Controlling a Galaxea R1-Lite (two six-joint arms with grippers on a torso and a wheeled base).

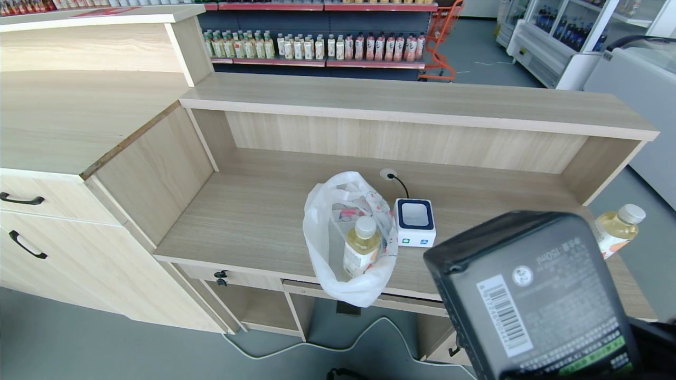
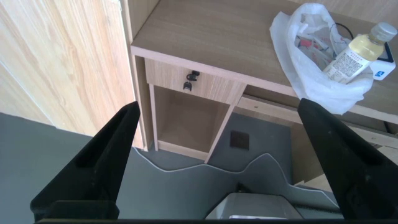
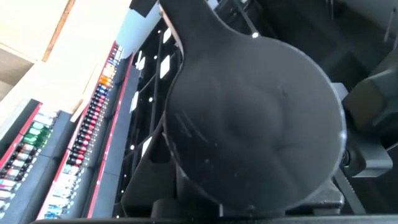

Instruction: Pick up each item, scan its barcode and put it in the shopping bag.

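Grips black pack (image 1: 533, 295) in right gripper (image 3: 249, 193): barcode (image 1: 504, 316) facing head, round base from wrist. Holds left gripper (image 2: 217, 106) wide open, empty, shopping bag (image 2: 287, 53) beyond.

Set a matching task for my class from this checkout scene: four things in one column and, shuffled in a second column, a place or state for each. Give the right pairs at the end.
Column one
1. white bag
2. scanner
3. black packet
4. left gripper

Column two
A. raised in the air, barcode towards the head camera
B. open, holding nothing
C. on the counter, with a bottle standing inside
D. on the counter beside the bag, a cable running from its back

Pairs: 1-C, 2-D, 3-A, 4-B
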